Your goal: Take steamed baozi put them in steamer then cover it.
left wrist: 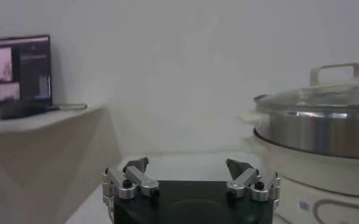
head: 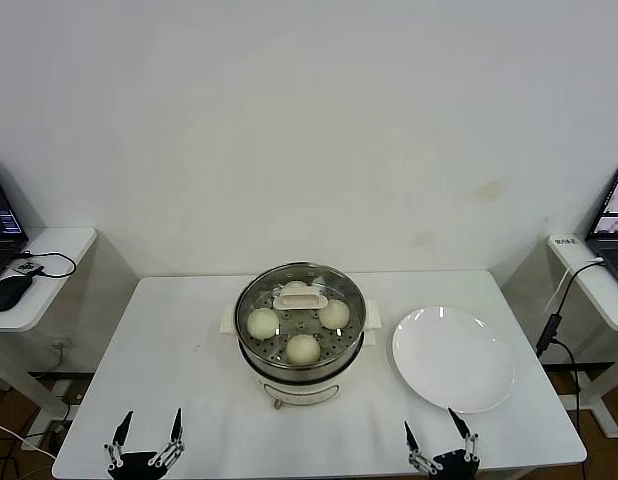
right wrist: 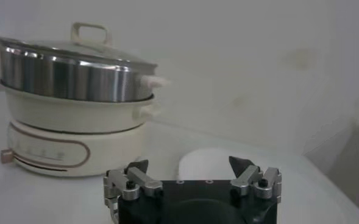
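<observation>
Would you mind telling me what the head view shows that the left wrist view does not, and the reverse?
Only the head view shows the buns inside the steamer, the empty white plate and the right hand. Only the left wrist view shows the steamer's steel wall side-on. Both show the lid on the steamer and the open left hand.

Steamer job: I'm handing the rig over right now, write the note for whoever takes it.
Left gripper: open, empty, moving above the table's near left edge.
Right gripper: open, empty, moving above the near right edge, just in front of the plate.
Steamer: mid-table, with the cover seated on it, handle up.
Baozi: three show through the glass, one left, one right, one front; a fourth appears partly hidden behind the handle.
The plate is empty.
Done: loading and covering.
Left: nothing that shows; just confirm the lid sits flush.
</observation>
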{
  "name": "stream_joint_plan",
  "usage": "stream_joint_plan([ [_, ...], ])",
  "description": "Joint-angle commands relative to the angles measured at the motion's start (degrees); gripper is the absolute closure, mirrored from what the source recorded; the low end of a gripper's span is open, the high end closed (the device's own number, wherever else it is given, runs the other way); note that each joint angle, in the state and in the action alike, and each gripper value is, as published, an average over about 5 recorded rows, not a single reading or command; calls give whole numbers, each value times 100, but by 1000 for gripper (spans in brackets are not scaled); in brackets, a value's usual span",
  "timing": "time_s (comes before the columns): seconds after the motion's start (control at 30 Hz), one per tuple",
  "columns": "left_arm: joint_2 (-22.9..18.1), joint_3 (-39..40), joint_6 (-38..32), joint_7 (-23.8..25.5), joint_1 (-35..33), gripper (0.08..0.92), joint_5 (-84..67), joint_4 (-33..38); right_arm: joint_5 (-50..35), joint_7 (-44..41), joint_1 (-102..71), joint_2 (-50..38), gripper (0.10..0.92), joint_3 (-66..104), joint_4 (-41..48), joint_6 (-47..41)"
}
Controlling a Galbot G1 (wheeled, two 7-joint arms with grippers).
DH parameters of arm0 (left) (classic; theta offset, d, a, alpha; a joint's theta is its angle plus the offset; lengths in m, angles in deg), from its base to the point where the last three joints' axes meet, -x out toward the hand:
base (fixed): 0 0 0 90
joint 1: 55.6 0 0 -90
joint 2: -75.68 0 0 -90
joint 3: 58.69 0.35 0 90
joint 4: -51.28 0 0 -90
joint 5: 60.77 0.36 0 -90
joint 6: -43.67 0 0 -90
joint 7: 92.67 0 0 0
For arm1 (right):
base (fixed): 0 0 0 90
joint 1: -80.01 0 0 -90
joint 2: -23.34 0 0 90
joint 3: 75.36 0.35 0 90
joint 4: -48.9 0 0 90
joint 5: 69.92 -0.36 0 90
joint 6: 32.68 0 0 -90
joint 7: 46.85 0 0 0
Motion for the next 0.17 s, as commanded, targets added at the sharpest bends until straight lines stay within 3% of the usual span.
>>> stream_joint_plan([
  [0.03,-31,65,-59,43,-134,177,-316,-203,-204,145,-147,-57,203,-226,-158,-206],
  [0.17,-42,99,-40,14,-138,177,-300,-218,-191,173,-165,-85,203,-223,-196,-249],
])
